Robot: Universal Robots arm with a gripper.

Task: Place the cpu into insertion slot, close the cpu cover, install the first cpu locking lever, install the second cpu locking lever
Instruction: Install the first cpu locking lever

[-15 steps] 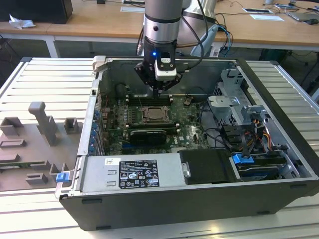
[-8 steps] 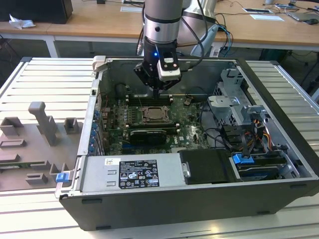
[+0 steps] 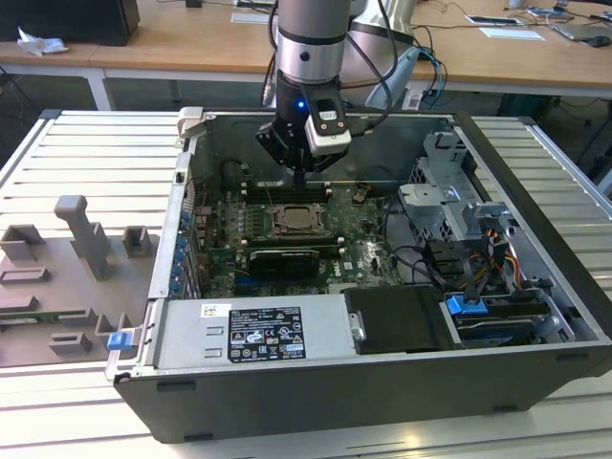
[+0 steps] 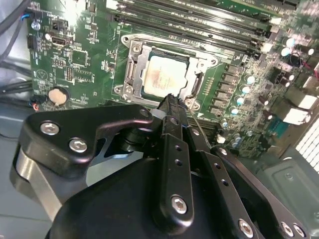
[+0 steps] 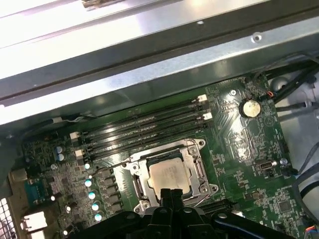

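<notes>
The cpu (image 4: pixel 162 77) (image 5: pixel 169 177), a pale square chip, lies in the insertion slot (image 3: pixel 296 221) on the green board. Around it, the silvery cpu cover (image 4: pixel 135 63) (image 5: pixel 198 169) lies flat, and the chip shows through its window. My gripper (image 3: pixel 299 179) (image 4: pixel 171 101) (image 5: pixel 172 193) hangs above the slot, apart from it in the exterior view. Its black fingers are shut together with nothing between them. I cannot make out how the locking levers sit.
Long black memory slots (image 5: pixel 149 124) run just beyond the socket, and a black card (image 3: pixel 282 258) lies in front of it. Case walls (image 3: pixel 182 191) ring the board, with a drive cage (image 3: pixel 449 206) at the exterior view's right. Grey fixtures (image 3: pixel 81 234) stand outside the case.
</notes>
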